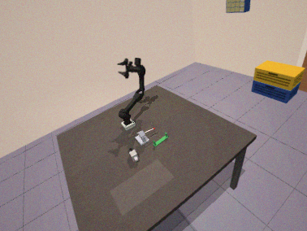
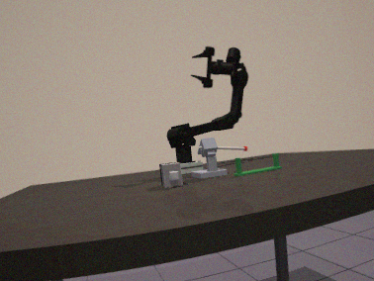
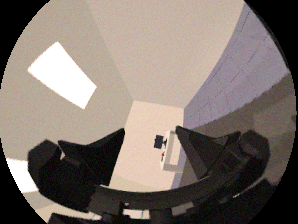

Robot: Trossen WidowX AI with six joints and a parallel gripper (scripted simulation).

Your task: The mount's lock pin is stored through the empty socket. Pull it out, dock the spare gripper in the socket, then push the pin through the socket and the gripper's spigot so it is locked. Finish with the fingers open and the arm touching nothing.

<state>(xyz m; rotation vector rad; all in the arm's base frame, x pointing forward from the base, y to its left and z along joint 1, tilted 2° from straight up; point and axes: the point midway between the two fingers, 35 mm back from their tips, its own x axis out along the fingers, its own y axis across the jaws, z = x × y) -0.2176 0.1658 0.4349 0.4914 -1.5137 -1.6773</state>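
Observation:
My gripper [image 1: 122, 68] [image 2: 201, 66] [image 3: 150, 129] is open and empty, raised high above the table with the arm upright. The grey mount [image 1: 141, 137] [image 2: 211, 157] stands on the table in front of the arm's base. The lock pin [image 1: 150, 130] [image 2: 233, 147], thin with a red tip, sticks out sideways through the mount's socket. The spare gripper [image 1: 133, 154] [image 2: 171, 175], a small grey block, lies on the table apart from the mount. The wrist view shows my fingers, the wall, the ceiling and the floor.
A green rack [image 1: 161, 140] [image 2: 257, 166] lies on the table [image 1: 195, 122] [image 2: 297, 193] beside the mount. A lighter rectangle [image 1: 142, 185] is marked on the table front. Yellow and blue crates [image 1: 278, 80] stand on the floor at the far right.

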